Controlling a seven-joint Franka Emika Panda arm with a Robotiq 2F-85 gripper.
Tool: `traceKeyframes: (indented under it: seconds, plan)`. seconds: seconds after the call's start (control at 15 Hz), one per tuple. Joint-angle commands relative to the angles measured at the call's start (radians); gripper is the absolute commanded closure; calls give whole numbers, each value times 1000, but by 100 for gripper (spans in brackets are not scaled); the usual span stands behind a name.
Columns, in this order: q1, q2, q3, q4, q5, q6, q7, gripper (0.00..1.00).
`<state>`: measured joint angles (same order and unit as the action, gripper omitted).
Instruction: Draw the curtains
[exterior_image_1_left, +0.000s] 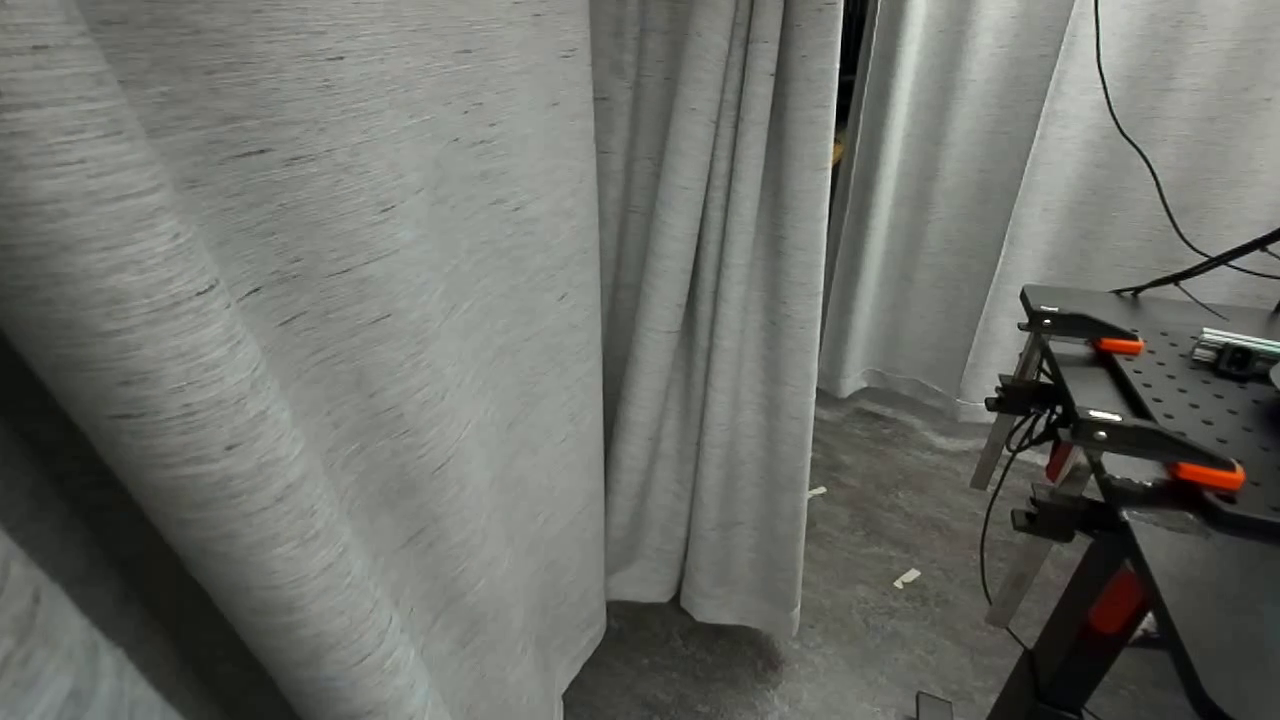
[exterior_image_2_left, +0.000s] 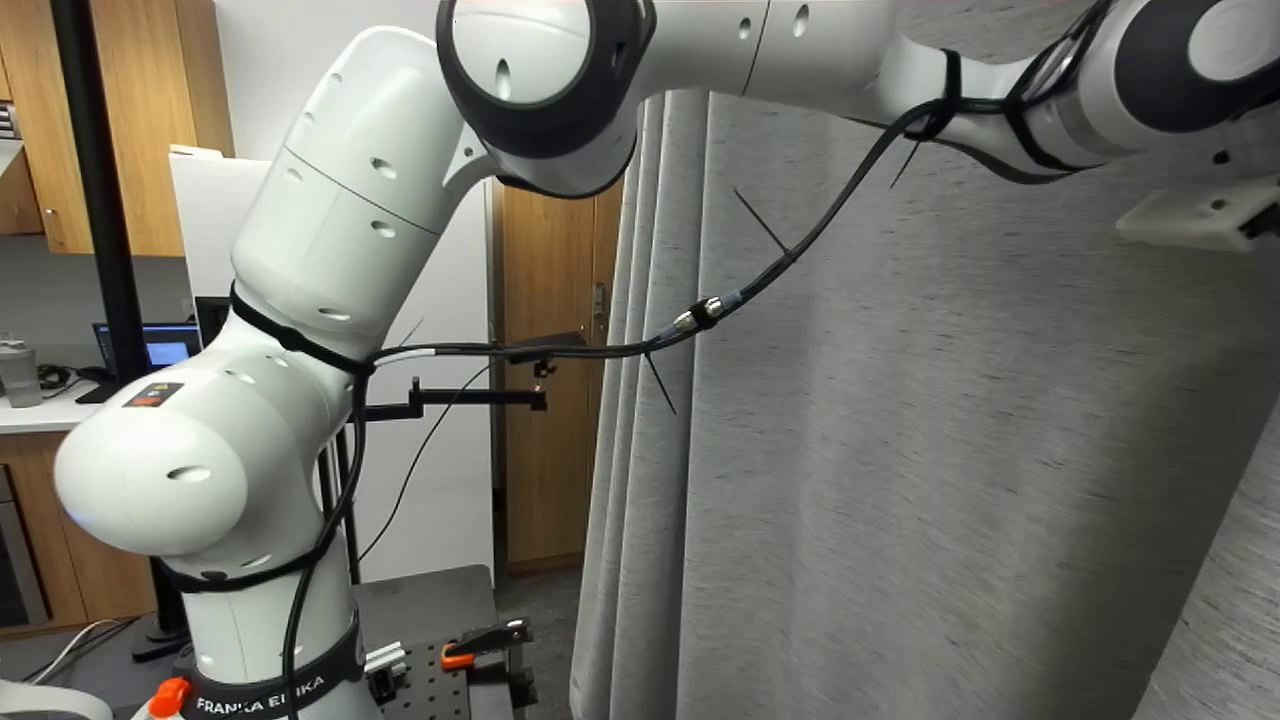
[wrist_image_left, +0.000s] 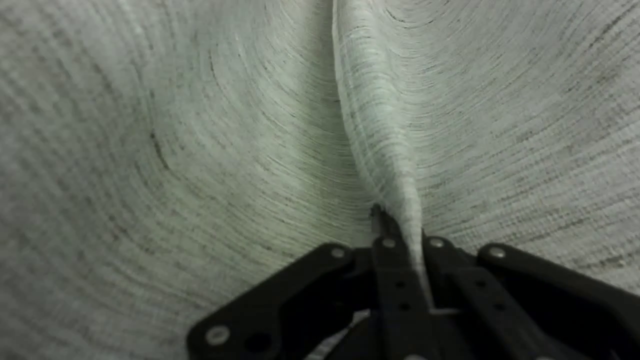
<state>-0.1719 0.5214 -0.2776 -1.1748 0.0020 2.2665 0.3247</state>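
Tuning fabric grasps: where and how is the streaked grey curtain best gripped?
Probably the raised ridge of the streaked grey curtain, where the end effector pinches it. Come face-on, jaws either side: in the wrist view the ridge stands out thin, while the curtain beside it spreads broad.

The white arm (exterior_image_2_left: 340, 230) slants up to a bent elbow (exterior_image_2_left: 540, 60), forearm (exterior_image_2_left: 760, 50) stretched nearly level, pincer (wrist_image_left: 407, 237) clamped tight.

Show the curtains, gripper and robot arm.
curtains (exterior_image_1_left: 410, 320), in an exterior view: near panel's broad front.
gripper (wrist_image_left: 407, 235), wrist view: midway between its fingertips, pinching the curtains.
robot arm (exterior_image_2_left: 525, 50), in an exterior view: elbow joint's white cap.
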Motion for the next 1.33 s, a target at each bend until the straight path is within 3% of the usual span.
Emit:
traceKeyframes:
  seconds: [0.0, 0.8, 1.27]
  plan:
    - [-88, 112, -27, 89, -19, -95, 28, 99]
    - [-298, 245, -52, 306, -4, -303, 62, 99]
    - [-321, 314, -56, 424, -18, -404, 153, 99]
